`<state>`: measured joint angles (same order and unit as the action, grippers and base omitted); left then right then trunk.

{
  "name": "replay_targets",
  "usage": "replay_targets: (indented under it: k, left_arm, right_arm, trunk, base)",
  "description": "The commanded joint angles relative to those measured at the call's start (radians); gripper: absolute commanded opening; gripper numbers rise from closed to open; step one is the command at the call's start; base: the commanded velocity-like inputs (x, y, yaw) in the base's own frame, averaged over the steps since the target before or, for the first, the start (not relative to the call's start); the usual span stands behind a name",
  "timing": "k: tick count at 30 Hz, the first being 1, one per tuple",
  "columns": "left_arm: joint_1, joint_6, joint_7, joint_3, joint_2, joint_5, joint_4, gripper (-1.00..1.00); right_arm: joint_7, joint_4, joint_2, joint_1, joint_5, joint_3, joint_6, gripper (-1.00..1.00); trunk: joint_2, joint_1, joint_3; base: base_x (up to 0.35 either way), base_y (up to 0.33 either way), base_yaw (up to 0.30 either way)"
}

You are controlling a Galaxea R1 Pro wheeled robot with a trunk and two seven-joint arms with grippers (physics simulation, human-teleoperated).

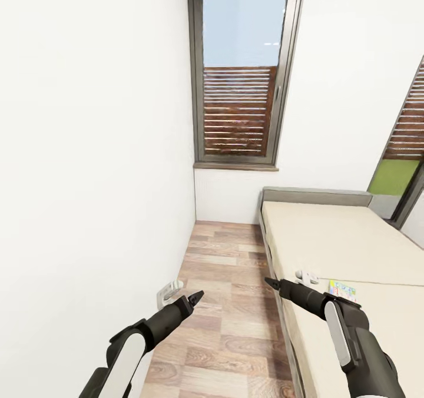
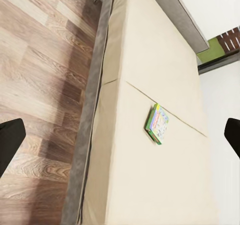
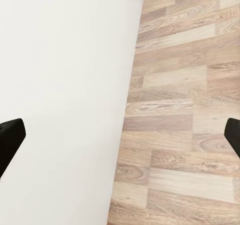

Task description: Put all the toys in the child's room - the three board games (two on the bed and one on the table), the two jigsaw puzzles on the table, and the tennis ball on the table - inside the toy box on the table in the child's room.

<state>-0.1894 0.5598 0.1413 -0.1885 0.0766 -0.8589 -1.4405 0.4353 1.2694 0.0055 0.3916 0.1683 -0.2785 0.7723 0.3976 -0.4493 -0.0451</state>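
Beige bed [image 1: 341, 239] on the right carries one colourful board game [image 2: 157, 123], partly hidden behind the right arm; both jaws stand apart, empty.

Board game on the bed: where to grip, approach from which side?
The board game lies flat on the bed, set in from the floor-side edge. Probably come down from above and pinch across its narrow width, fingers on the two long edges; the soft mattress may let the fingertips sink under them.

No text can be read — the print on the board game [image 2: 157, 123] is too blurred.
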Motion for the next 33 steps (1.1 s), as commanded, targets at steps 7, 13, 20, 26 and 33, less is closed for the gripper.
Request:
replay_targets:
  k: [7, 13, 20, 26, 33]
  left_arm:
    - [-0.001, 0.003, 0.009, 0.000, 0.000, -0.010, -0.001, 1.00]
    - [-0.001, 0.003, 0.009, 0.000, 0.000, -0.010, -0.001, 1.00]
    - [-0.001, 0.003, 0.009, 0.000, 0.000, -0.010, -0.001, 1.00]
    - [-0.001, 0.003, 0.009, -0.001, 0.000, -0.011, -0.001, 1.00]
    - [-0.001, 0.003, 0.009, 0.000, 0.000, -0.011, -0.001, 1.00]
  right_arm:
    - [0.002, 0.001, 0.000, 0.001, 0.004, -0.002, 0.007, 1.00]
    - [0.002, 0.002, 0.000, 0.001, 0.004, -0.002, 0.007, 1.00]
    - [0.002, 0.005, -0.001, 0.001, 0.004, -0.002, 0.007, 1.00]
    - [0.002, 0.008, -0.001, 0.001, 0.004, -0.002, 0.007, 1.00]
    - [0.002, 0.011, -0.001, 0.001, 0.003, -0.002, 0.007, 1.00]
  trunk:
    - [0.002, -0.001, -0.002]
    - [0.002, -0.001, -0.002]
    - [0.002, -0.001, -0.002]
    - [0.002, -0.001, -0.002]
    - [0.002, -0.001, -0.002]
  base:
    - [0.005, 0.027, -0.012]
    - [0.002, 0.011, -0.005]
    - [0.001, 0.005, -0.002]
    - [0.000, 0.002, -0.016]
    - [0.000, 0.001, -0.137]
